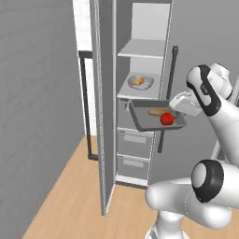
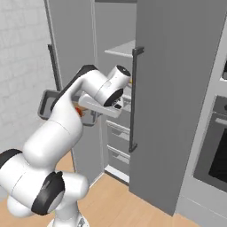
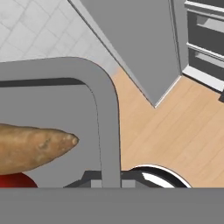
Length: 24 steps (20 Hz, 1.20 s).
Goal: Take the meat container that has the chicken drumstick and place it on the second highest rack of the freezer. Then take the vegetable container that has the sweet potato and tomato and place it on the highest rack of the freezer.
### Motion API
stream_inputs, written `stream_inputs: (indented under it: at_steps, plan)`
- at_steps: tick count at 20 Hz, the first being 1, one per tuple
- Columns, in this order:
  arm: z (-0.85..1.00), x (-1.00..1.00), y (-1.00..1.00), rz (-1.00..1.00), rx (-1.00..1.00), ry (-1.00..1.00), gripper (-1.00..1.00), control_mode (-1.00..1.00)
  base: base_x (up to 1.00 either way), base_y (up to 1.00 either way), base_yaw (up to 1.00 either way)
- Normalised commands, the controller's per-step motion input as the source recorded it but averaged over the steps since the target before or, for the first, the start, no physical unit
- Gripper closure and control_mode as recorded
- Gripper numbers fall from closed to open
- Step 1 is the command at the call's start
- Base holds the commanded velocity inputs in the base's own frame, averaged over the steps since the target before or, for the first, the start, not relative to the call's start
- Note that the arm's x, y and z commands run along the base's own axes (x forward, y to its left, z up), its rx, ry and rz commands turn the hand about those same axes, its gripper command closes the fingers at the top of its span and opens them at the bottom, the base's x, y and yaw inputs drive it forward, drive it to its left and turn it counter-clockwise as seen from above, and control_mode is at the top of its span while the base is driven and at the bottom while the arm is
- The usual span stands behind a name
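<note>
The claw (image 1: 176,110) is pinched shut on the right rim of the vegetable container (image 1: 144,119), a grey tray carrying the sweet potato (image 1: 158,111) and the tomato (image 1: 167,119). The tray hangs in the air just in front of the open freezer (image 1: 140,93), level with the rack that holds the meat container (image 1: 140,82) or slightly below it. Its goal, the highest rack (image 1: 142,49), lies above and further in, so the coming move looks like a lift first, then a push inward. The tray's long axis runs across the opening, and its far left corner sits close to the freezer door (image 1: 105,107).
</note>
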Motion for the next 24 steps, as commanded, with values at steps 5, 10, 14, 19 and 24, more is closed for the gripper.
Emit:
stream_inputs:
  at_steps: [5,10,14,19,24]
  plan:
    - [0.00,0.00,0.00,0.00,0.00,0.00,1.00,1.00,0.40,0.42,-0.32]
    - [0.00,0.00,0.00,0.00,0.00,0.00,1.00,1.00,0.61,0.23,-0.21]
    - [0.00,0.00,0.00,0.00,0.00,0.00,1.00,1.00,0.53,0.01,-0.15]
    - [0.00,0.00,0.00,0.00,0.00,0.00,1.00,1.00,0.44,0.04,-0.12]
    - [0.00,0.00,0.00,0.00,0.00,0.00,1.00,1.00,0.19,0.13,-0.16]
